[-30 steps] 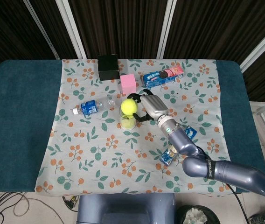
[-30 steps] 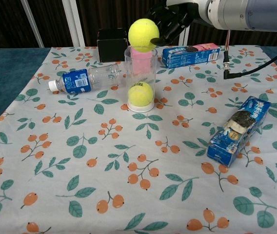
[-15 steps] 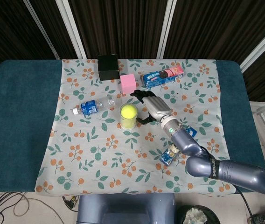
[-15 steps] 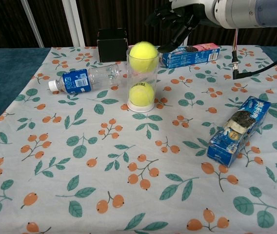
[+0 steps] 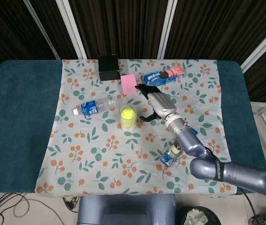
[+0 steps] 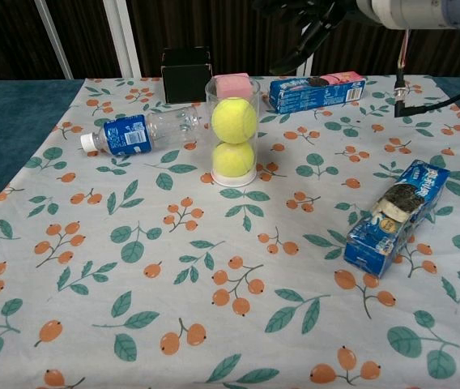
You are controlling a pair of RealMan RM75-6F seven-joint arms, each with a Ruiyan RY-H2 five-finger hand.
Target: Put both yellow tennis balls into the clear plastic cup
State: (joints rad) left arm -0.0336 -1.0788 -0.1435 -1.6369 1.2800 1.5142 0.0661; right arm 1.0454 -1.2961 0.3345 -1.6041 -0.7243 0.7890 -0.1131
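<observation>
Both balls [image 6: 233, 120] sit stacked inside the upright cup [image 6: 233, 174]. The right hand [image 5: 157, 104] hangs beside it, fingers spread, holding nothing.

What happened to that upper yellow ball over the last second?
The right hand let go of the upper tennis ball; it dropped into the clear cup onto the lower ball. The hand, now open, pulled back rightwards. Bottle and boxes stayed put.

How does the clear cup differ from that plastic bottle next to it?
The clear plastic cup stands upright; the water bottle lies on its side. The cup is open-topped and holds two yellow tennis balls, stacked; the bottle has a white cap and blue label and looks empty. Both are see-through plastic.
</observation>
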